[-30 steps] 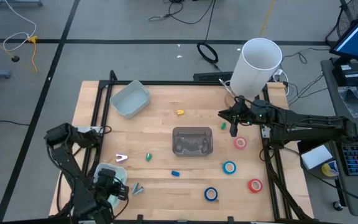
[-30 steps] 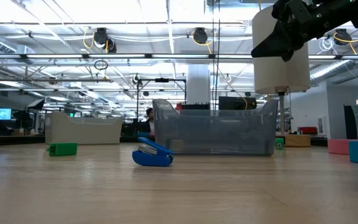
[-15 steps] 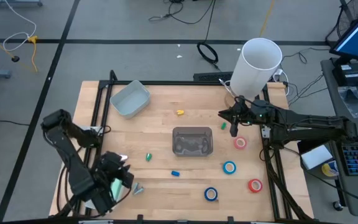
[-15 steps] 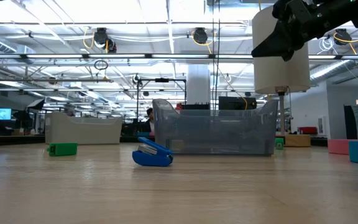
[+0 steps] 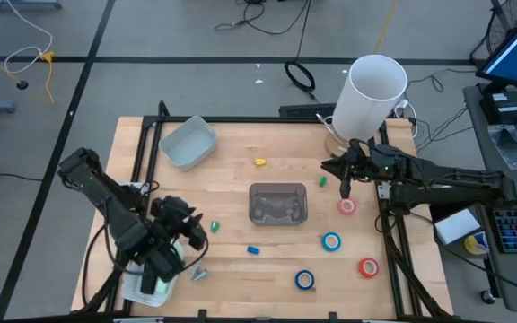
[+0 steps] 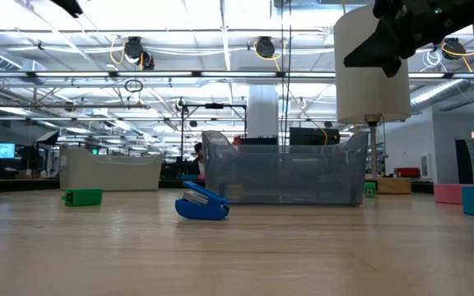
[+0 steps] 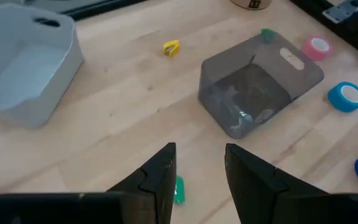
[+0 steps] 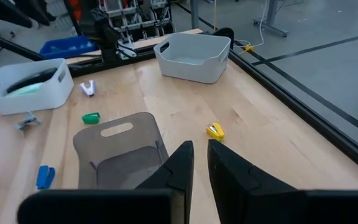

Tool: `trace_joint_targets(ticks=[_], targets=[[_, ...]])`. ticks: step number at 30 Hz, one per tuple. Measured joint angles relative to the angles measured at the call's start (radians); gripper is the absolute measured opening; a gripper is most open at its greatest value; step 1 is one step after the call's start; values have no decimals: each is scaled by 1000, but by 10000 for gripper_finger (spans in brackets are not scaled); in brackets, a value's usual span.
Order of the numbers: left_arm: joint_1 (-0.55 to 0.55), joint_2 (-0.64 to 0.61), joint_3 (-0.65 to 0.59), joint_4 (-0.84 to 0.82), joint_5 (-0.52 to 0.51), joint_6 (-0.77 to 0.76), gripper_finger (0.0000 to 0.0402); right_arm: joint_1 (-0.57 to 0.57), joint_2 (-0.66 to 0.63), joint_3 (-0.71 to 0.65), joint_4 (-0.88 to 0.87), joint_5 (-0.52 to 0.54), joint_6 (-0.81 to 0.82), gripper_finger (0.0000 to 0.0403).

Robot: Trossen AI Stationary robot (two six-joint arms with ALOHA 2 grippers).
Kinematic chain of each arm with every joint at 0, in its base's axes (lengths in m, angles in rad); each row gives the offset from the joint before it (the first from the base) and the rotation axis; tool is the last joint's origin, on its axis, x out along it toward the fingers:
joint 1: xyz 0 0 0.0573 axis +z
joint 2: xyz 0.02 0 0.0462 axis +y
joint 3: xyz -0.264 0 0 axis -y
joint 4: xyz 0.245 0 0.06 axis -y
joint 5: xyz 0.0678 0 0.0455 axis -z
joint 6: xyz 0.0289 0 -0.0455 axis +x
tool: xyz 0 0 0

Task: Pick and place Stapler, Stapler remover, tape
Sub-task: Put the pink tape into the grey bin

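One camera hangs overhead, looking down at a slant on the whole desk [image 5: 240, 188]. Another sits at desk height, looking level across the wood into the room behind. Each arm carries a camera at its wrist, looking past its own fingers from close above the desk. All four views share the smoky bin [image 5: 277, 203] [image 6: 282, 168] [image 7: 260, 81] [image 8: 120, 149] mid-desk.
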Motion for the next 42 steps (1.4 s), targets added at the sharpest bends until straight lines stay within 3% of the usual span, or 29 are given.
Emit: trace_joint_targets(ticks=[6,12,23,26,30,42], targets=[[74,-28,0,77,0,181,135,2,-40,0,-12,0,31,39],[123,-32,0,139,33,304,127,2,-66,0,-133,0,16,39],[242,-32,-80,270,111,481,30,2,-149,0,-189,-25,-12,39],[269,-55,-140,337,119,529,5,2,-179,0,-198,-59,-16,39],[304,-126,-252,506,138,621,10,2,-207,0,-230,-79,-10,39],[344,-513,-691,987,145,755,8,2,-255,-75,-255,-76,100,39]])
